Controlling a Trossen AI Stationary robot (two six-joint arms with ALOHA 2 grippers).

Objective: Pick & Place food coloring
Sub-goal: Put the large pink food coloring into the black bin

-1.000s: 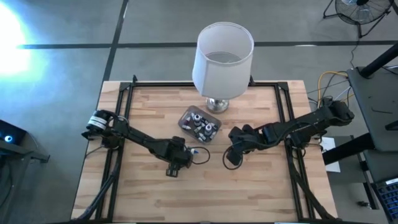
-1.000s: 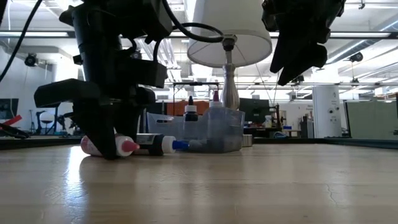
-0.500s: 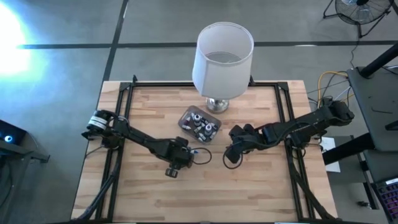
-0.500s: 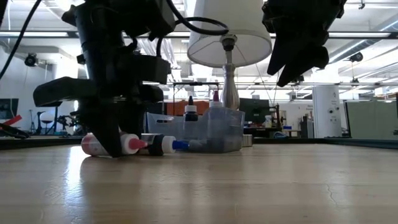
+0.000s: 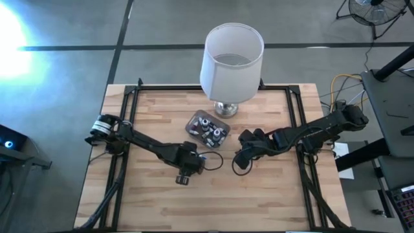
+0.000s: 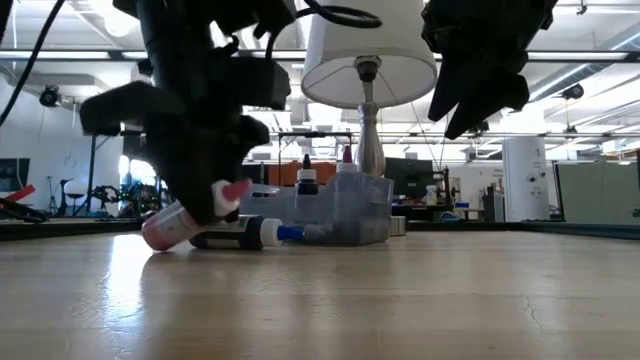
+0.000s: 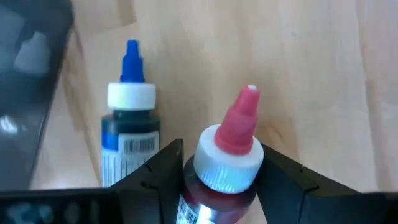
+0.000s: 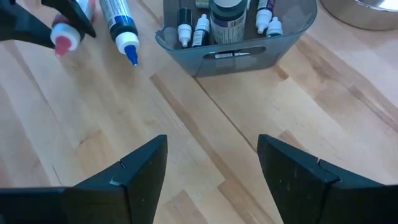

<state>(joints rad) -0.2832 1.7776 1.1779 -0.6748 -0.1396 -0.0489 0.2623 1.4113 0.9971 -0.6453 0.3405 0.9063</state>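
Left gripper is closed on a red-capped food coloring bottle, holding it tilted just in front of the grey tub. Blue-capped bottle lies on the table beside the tub. Right gripper hangs with its fingers wide apart, holding nothing, near the tub.

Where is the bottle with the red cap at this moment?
In the low view the red-capped bottle is tilted in the left gripper, just above the table, beside the blue-capped bottle lying before the tub.
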